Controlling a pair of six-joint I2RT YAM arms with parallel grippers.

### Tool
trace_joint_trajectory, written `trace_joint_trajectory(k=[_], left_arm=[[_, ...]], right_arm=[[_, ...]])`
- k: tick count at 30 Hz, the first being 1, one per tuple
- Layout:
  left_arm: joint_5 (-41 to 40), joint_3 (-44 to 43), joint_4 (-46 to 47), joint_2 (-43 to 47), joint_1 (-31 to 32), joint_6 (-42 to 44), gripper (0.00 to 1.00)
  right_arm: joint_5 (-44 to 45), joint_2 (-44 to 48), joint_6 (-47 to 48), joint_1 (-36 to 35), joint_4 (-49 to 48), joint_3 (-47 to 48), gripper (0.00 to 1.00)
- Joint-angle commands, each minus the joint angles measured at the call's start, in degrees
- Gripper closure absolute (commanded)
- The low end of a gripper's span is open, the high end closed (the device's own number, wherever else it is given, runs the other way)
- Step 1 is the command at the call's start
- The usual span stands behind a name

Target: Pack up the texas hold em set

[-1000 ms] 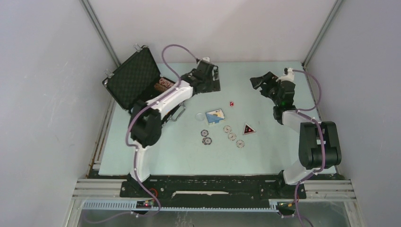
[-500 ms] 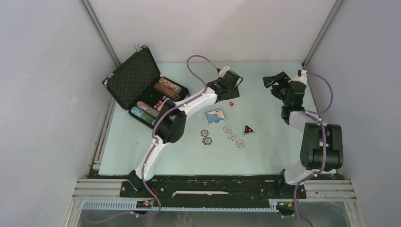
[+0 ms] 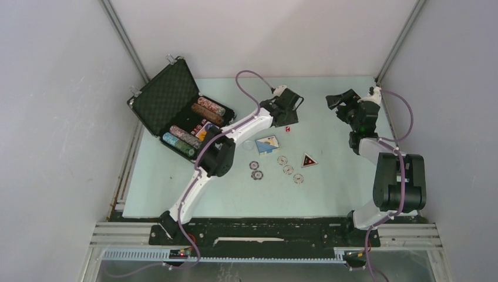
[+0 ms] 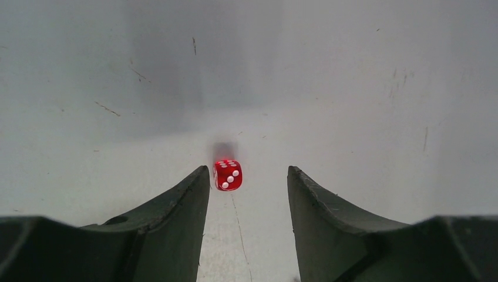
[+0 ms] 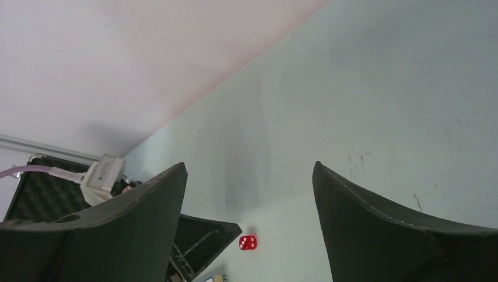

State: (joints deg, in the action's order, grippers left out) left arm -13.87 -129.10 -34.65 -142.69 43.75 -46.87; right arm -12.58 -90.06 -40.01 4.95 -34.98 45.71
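Swung right since a second ago: left arm, off the small black rectangular case with silver edges (image 3: 167,94), which sits at far left with its lid up and chip rows inside. Its left tool (image 4: 248,176) hangs over the small red die (image 4: 227,175) on the pale green worktop (image 3: 335,182). Fingers apart; die just beyond the tips, closer to one finger, not yet straddled. Probably lining up a pinch. The right tool (image 5: 249,167) is at far right, fingers wide apart and empty, likely keeping clear. Loose round poker chips (image 3: 288,169) and a flat card deck (image 3: 267,143) lie nearer, unpacked.
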Motion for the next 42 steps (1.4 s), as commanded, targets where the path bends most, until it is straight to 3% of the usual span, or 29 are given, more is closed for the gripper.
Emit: trace_joint_trajectory(k=[1, 24, 34, 42], left_arm=[[1.37, -5.44, -2.37, -2.04, 0.24, 0.95, 0.43], [-1.93, -6.69, -4.33, -4.10, 1.06, 2.52, 0.60], [-2.30, -7.01, -4.59, -4.34, 1.56, 3.32, 0.62], [-2.39, -8.16, -4.63, -4.20, 1.60, 5.12, 0.77]], right_arm=[[0.12, 0.69, -0.05, 0.06, -2.13, -0.39, 0.12], [-0.86, -0.75, -0.83, 0.42, -3.86, -0.40, 0.12], [-1.40, -1.08, -1.28, 0.50, -4.33, -0.41, 0.12], [-1.72, -1.13, -1.45, 0.50, -4.60, -0.35, 0.12]])
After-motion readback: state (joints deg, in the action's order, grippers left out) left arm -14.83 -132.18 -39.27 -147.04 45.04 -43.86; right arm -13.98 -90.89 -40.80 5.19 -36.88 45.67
